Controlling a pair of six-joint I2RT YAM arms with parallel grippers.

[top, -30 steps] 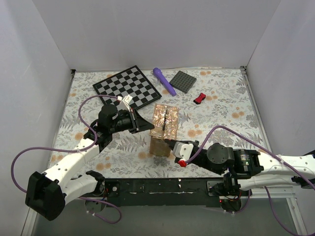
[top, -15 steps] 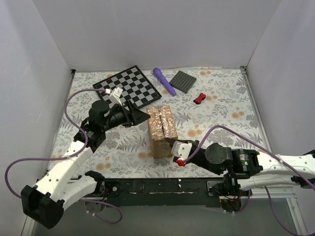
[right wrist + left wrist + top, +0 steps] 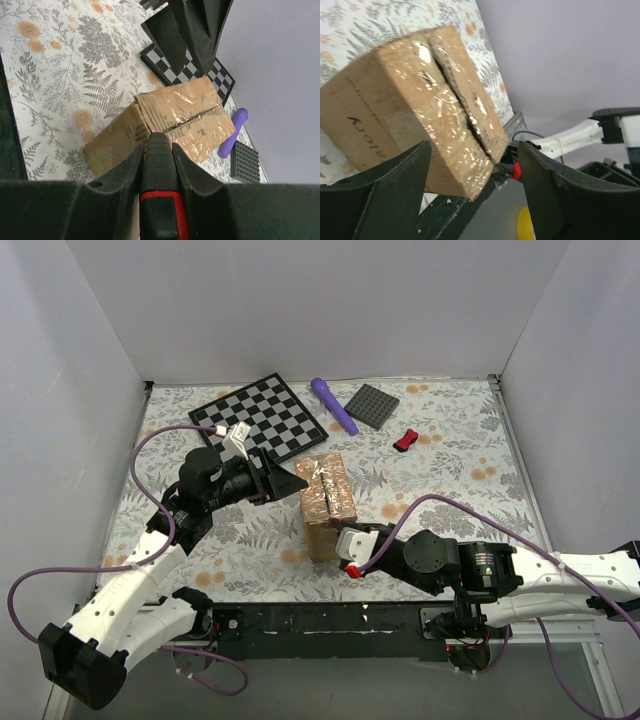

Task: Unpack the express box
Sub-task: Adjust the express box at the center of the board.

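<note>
The express box (image 3: 326,502), a small brown carton with shiny tape and a slit along its top seam, stands mid-table. It also shows in the left wrist view (image 3: 420,110) and the right wrist view (image 3: 175,120). My left gripper (image 3: 292,480) is open at the box's upper left edge, and in its own view (image 3: 475,200) the box's near corner lies between the spread jaws. My right gripper (image 3: 347,542) is shut on a black and red cutter (image 3: 160,200). The cutter's tip is against the box's near side.
A checkerboard (image 3: 260,418), a purple cylinder (image 3: 333,405), a dark grey studded plate (image 3: 373,405) and a small red object (image 3: 405,440) lie behind the box. White walls close in the left, back and right. The black base rail runs along the near edge.
The box has turned and shifted a little left. My left arm rose and swung back toward the box's left edge. My right gripper moved slightly left with the cutter, still at the box.
</note>
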